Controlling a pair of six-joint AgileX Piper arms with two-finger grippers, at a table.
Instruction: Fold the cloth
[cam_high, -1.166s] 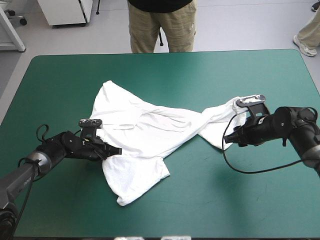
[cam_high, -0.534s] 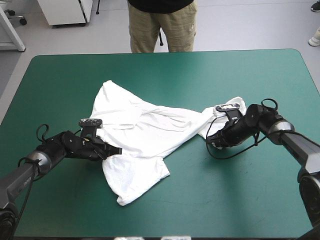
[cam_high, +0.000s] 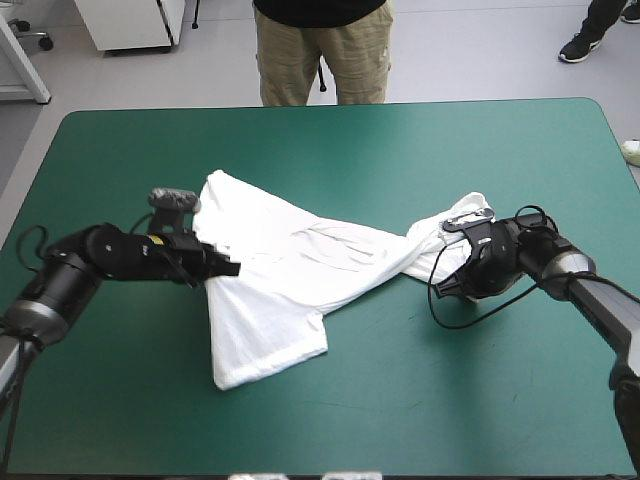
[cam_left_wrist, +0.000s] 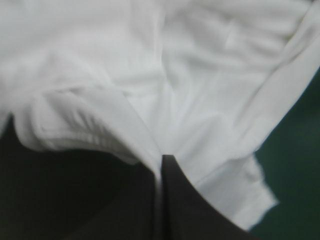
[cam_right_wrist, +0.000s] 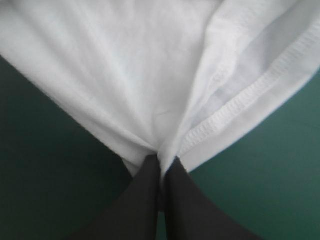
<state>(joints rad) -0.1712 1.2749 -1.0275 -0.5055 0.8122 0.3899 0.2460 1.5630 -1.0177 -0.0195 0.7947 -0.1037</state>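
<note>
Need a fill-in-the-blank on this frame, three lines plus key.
1. The left hand is shut on the ___ T-shirt.
2. The right hand pinches the T-shirt's end nearer the table's ___ edge.
3. The table is covered in ___.
Missing: white; right; teal-green.

I read the T-shirt (cam_high: 285, 275) as plain white all over, its hem a row of white stitching. The table cover (cam_high: 330, 150) is flat teal-green. My left gripper (cam_left_wrist: 161, 167) and right gripper (cam_right_wrist: 161, 170) are both black.
</note>
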